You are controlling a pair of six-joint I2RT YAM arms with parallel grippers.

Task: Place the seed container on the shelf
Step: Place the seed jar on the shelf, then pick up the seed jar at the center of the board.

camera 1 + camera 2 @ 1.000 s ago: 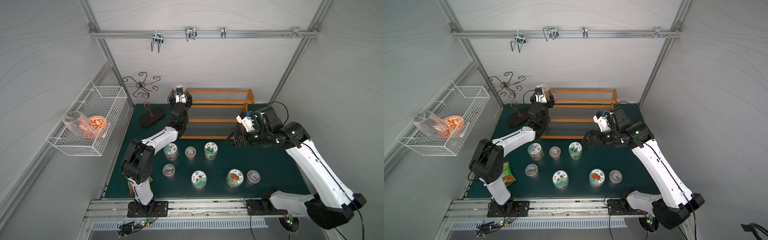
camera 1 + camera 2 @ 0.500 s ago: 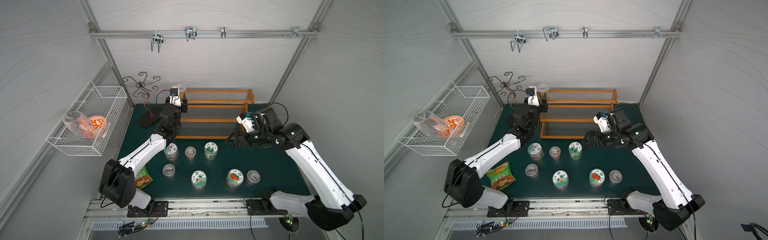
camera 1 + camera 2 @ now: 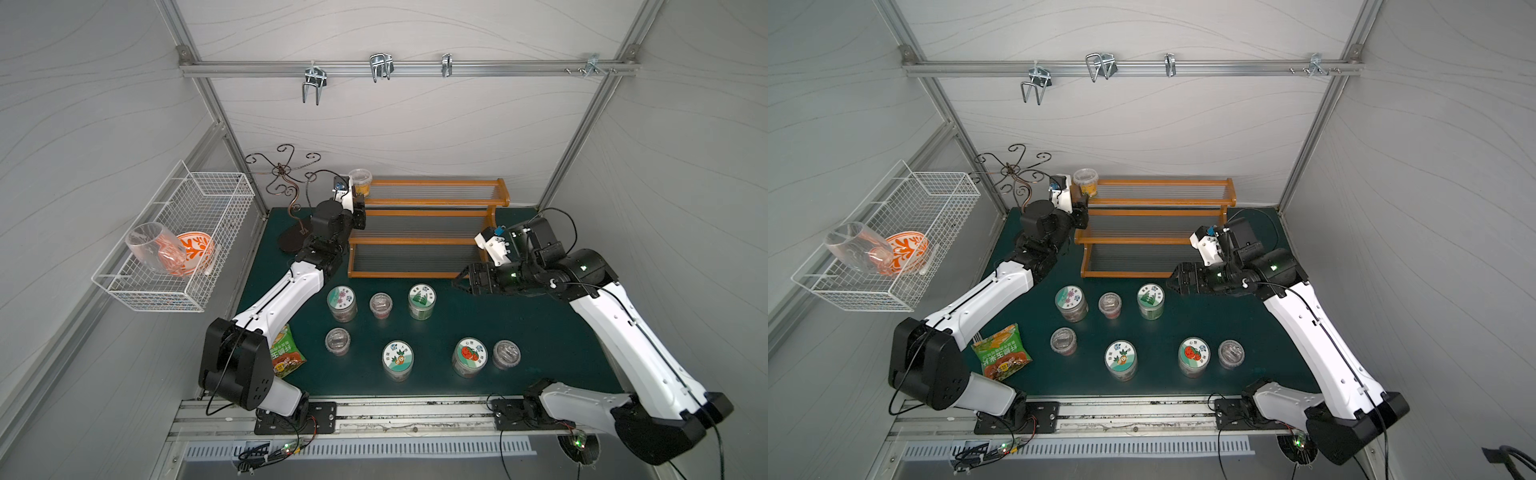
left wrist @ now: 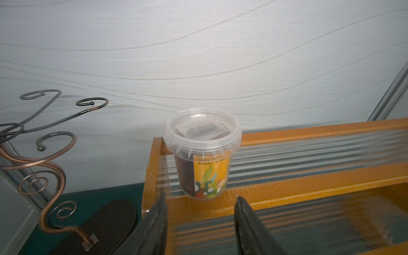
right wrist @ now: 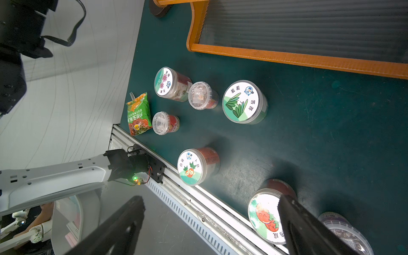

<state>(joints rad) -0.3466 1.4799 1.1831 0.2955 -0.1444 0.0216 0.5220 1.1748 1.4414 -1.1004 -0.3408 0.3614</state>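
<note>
1. Left wrist view: the seed container (image 4: pixel 203 154) stands upright on the top tier of the shelf (image 4: pixel 309 187), at that tier's 9 o'clock end, close beside the side post of the frame.
2. The left gripper (image 4: pixel 201 197) hangs just at the container's 6 o'clock side. Its jaws are spread and clear of the tub's wall, with nothing between them.
3. In a top view the container (image 3: pixel 360 179) lies at about 11 o'clock of the bench (image 3: pixel 540 324), and the shelf runs along the bench's 12 o'clock edge.
4. The right gripper (image 5: pixel 210 198) is spread wide and empty. It is above the bench at about 3 o'clock, near the other jars (image 5: pixel 244 101).
5. We judge the placing itself done, so the step in hand is clearing the left arm.
6. To do it well, we would keep the jaws apart and draw straight back toward 6 o'clock, level or slightly rising. That line should hold until the fingers are past the lower tiers.
7. We would avoid any sideways sweep. The tub looks light, and its base appears just behind the tier's front rail. The scrolled metal stand (image 4: pixel 50 176) is close at 9 o'clock.
8. We cannot tell whether the base sits fully flat on the ribbed panel.
</note>
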